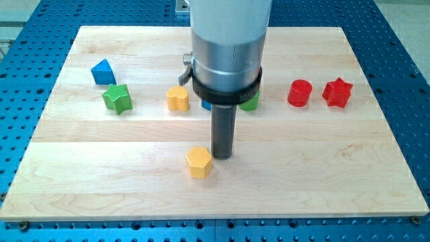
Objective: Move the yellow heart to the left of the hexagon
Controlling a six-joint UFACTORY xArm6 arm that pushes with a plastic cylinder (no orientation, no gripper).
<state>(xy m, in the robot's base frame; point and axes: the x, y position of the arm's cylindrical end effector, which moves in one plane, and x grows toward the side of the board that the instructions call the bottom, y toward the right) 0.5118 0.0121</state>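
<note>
Clawless, the arm ends in a straight dark rod, so nothing opens, closes or holds anything; my tip (222,156) rests on the pale wooden worktop (322,168), just to the view's right of the yellow hexagonal block (199,162), very close to it, though I cannot tell whether they touch.

Up and to the view's left of my tip sits the yellow heart-shaped block (177,98), well apart from the rod. It is a small, chunky piece with a matte yellow face, two rounded lobes at its upper edge and slightly darker side walls, lying flat on the worktop.

Further to the view's left of my tip stand a green star-shaped block (117,98) and a blue triangular block (103,72). Behind the wide metal housing, a blue block (207,105) and a green block (250,103) peek out, their shapes hidden. Up and to the view's right of my tip lie a red cylinder block (299,93) and a red star-shaped block (337,93).
</note>
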